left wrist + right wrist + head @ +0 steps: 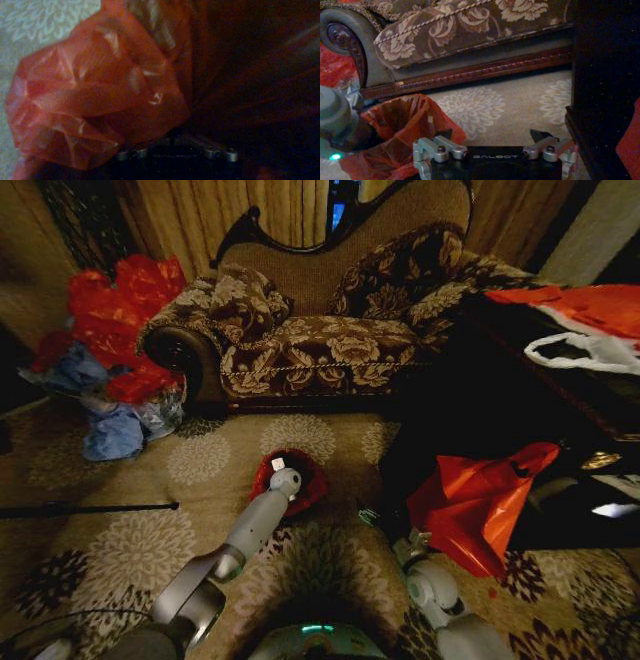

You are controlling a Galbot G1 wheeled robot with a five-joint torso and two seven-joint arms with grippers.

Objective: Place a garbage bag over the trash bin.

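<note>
Basically garbage bag (290,480) looks draped over the bin, left gripper (287,477) inside w/ fingers hidden, can't tell; right gripper (492,140) wide open, empty.

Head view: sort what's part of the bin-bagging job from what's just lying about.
Job: garbage bag, draped over the trash bin beneath; left gripper at the bag; right gripper open beside it.

Lying about: sofa, heap of bags, orange bag, white bag.
</note>
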